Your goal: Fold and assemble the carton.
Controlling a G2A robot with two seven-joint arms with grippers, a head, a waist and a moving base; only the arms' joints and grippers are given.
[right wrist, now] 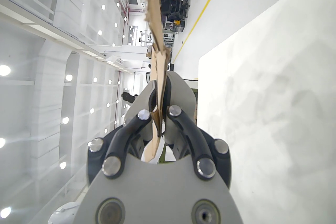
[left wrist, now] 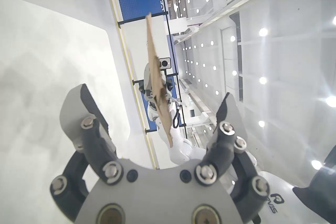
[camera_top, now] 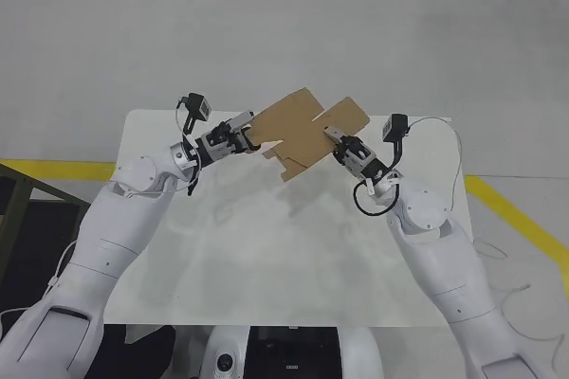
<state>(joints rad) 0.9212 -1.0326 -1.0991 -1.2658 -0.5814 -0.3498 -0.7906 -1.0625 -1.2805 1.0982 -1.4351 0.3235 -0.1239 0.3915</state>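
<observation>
Carton (camera_top: 303, 128): flat brown blank, unfolded, flaps + notches round the rim; up in the air over far part of table (camera_top: 266, 265), clear of the tabletop, broad face twd top cam, corners of 2 panels out past table's far edge.
R gripper (camera_top: 338, 140): at carton's R side, on a flap nearer the robot; pinched tight on the cardboard.
R wrist view: R gripper (right wrist: 160, 83) closed w/ the sheet sandwiched between both sides, carton (right wrist: 155, 25) seen edge-on, running straight out from the grip.
L gripper (camera_top: 250, 135): at carton's L edge, about level w/ it; spread apart.
L wrist view: 2 fingers (left wrist: 88, 109) wide apart around L gripper (left wrist: 156, 92) centre line; carton (left wrist: 155, 70) edge-on, in line w/ the gap, touching neither finger; near end inside the gap or just beyond, can't tell.
Support: carton carried by R gripper alone, as far as visible.
Table: white top, rounded corners, also in L wrist view (left wrist: 52, 64) + R wrist view (right wrist: 262, 104).
Floor: grey, yellow line (camera_top: 526, 223) past table's R side.
</observation>
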